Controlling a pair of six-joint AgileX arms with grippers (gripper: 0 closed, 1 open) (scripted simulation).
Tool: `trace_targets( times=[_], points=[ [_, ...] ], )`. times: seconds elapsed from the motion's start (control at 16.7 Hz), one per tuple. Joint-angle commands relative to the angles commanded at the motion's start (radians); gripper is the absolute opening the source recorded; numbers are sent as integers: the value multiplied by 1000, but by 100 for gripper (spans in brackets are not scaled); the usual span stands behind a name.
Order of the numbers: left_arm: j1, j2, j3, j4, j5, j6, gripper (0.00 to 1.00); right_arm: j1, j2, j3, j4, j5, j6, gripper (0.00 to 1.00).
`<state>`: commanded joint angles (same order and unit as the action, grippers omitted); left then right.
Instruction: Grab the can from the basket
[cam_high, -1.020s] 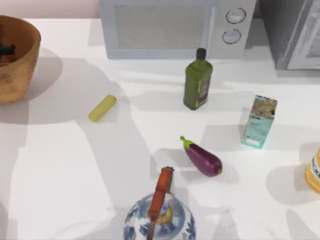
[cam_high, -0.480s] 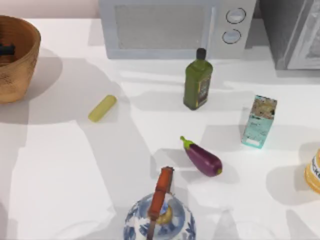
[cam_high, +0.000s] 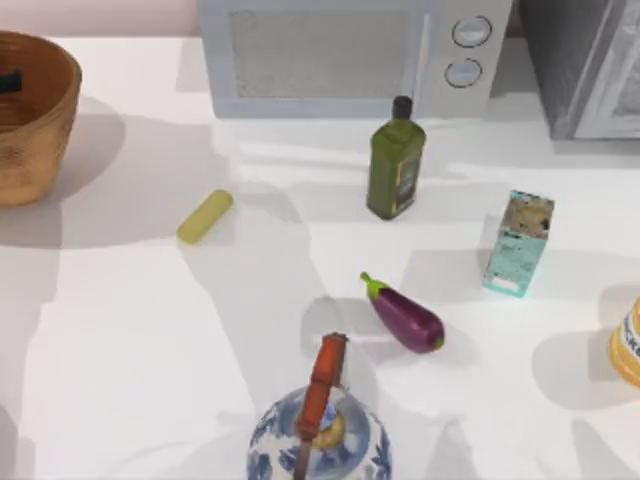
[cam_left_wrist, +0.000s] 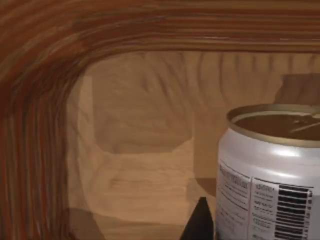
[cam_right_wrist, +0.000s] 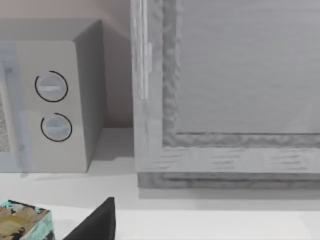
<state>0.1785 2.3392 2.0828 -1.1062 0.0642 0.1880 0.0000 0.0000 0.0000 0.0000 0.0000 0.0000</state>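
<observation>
In the top view the basket sits at the upper left, cut off by the frame's left edge, its rim standing tall over the white table. A small dark part of the left gripper shows inside the basket near that edge. The left wrist view looks into the basket's ribbed wall, where the can stands upright on the basket's floor, with a gold-tan top, a raised rim and a pale label with a barcode. A dark tip of the gripper rises just beside it, and I cannot tell whether the tool is released or clenched, nor whether it touches the can. Open wall and floor lie on the can's other side. Right of the basket a wide stretch of bare table runs to the yellow-green cylinder and down to the lower left corner. The microwave lines the top edge, with the oil bottle just in front of it. Below are the eggplant and the blue-white teapot, which is cut by the bottom edge. Farther right stand the teal carton, the grey cabinet and, at the right edge, an orange-yellow container. The right gripper faces the microwave's dials and the cabinet; whether it is released or clenched cannot be told.
</observation>
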Motion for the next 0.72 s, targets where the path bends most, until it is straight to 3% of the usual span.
trace_targets(
  times=[0.3, 0.72],
  points=[
    [-29, -395, -355, 183, -12, -30, 0, 0, 0, 0, 0, 0, 0, 100],
    [-87, -1230, -1064, 546, -33, -90, 0, 0, 0, 0, 0, 0, 0, 100]
  ],
)
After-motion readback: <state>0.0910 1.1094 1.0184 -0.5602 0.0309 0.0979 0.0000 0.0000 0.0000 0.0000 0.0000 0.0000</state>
